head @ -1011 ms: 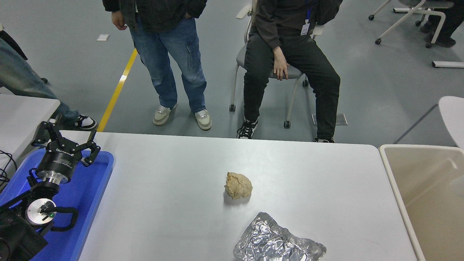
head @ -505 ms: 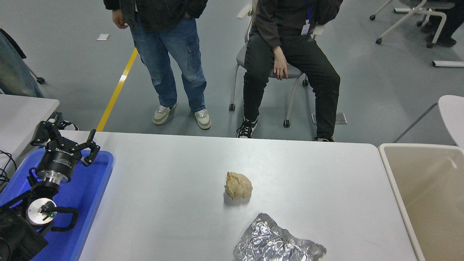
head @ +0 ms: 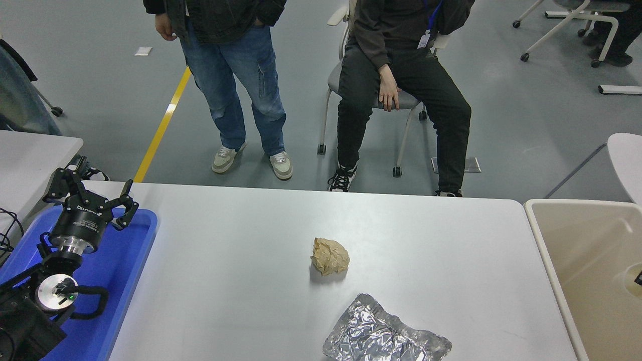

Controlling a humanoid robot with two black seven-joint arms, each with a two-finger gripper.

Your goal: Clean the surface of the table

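The table surface (head: 225,281) is a wide white-grey top filling the lower half of the head view. A crumpled brown paper ball (head: 329,256) lies near its middle. A crinkled sheet of silver foil (head: 386,335) lies by the front edge, just right of the ball. My left gripper (head: 95,183) is parked open at the lower left, above the far end of a blue tray, holding nothing. Of my right arm only a small dark tip (head: 639,277) shows at the right edge, over the beige bin and far from both pieces of litter.
A blue tray (head: 125,260) sits on the table's left end under the left arm. A beige bin (head: 551,281) stands against the table's right end. One person stands and another sits on a chair (head: 351,95) beyond the far edge. A smaller white table (head: 30,155) is at the left.
A small dark tip has come into view at the right edge over the bin. The left arm, the paper ball and the foil have not moved.
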